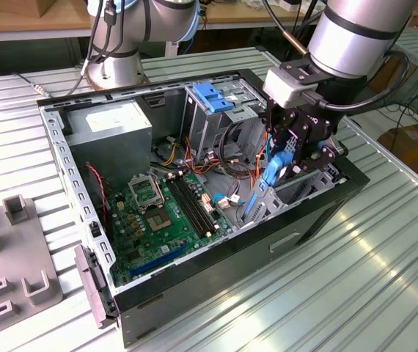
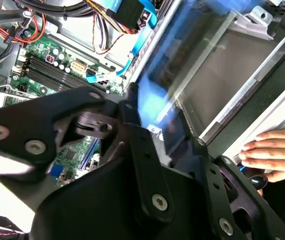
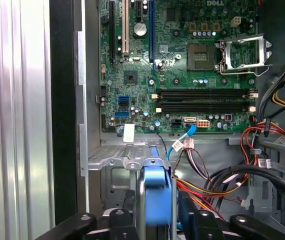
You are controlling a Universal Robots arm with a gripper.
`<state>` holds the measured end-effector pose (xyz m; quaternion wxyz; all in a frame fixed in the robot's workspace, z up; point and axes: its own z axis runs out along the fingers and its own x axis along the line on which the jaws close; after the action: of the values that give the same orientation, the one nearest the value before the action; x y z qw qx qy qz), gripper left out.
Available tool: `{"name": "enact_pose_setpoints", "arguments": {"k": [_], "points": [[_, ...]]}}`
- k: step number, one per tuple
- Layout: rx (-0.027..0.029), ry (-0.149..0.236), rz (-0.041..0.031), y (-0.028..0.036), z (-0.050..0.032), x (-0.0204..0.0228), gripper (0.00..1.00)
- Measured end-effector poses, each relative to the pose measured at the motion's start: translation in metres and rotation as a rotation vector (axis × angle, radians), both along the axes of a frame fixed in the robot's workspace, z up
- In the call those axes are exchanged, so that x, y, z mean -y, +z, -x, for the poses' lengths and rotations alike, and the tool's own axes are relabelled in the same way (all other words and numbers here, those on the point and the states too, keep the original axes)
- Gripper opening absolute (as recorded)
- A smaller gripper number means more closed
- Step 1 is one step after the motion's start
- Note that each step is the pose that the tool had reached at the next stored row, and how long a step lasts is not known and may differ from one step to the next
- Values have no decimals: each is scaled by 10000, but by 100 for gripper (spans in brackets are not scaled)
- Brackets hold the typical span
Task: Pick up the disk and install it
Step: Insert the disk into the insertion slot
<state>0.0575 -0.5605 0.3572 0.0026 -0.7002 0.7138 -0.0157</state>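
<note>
The disk (image 1: 266,183) hangs edge-down in its blue plastic frame, tilted, over the open computer case (image 1: 216,264) at the exterior view's right. My gripper (image 1: 286,150) is shut on its upper end. In the second wrist view the disk (image 2: 182,65) is a blurred blue-edged slab running out from between the black fingers (image 2: 132,115), above a bare metal tray. The first wrist view has the blue frame (image 3: 155,200) between the gripper's black fingers (image 3: 125,220), just over the silver drive bay (image 3: 112,160) beside the motherboard (image 3: 182,75).
Loose cables (image 3: 222,180) lie beside the bay. A metal cage with a blue latch (image 1: 210,95) and a grey power supply box (image 1: 114,132) stand at the case's back. A person's hand (image 2: 267,150) rests just outside the case wall. A second arm's base (image 1: 117,66) stands behind.
</note>
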Motion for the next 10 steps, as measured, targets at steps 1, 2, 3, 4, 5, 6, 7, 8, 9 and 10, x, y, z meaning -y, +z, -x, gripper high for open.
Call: {"name": "enact_pose_setpoints", "arguments": {"k": [1,2,3,4,5,6,7,8,9,10], "points": [[0,0,1,-1,0,0,51],[0,0,0,-2,0,0,51],[0,0,1,-3,0,1,51],[0,-1,0,-4,0,1,51],[0,-1,1,-4,1,1,51],[0,-1,0,-5,0,1,51],[0,-1,0,-6,1,1,49],[0,-1,0,-7,1,1,43],[0,-1,0,-8,0,2,36],[0,-1,1,-9,1,2,30]]}}
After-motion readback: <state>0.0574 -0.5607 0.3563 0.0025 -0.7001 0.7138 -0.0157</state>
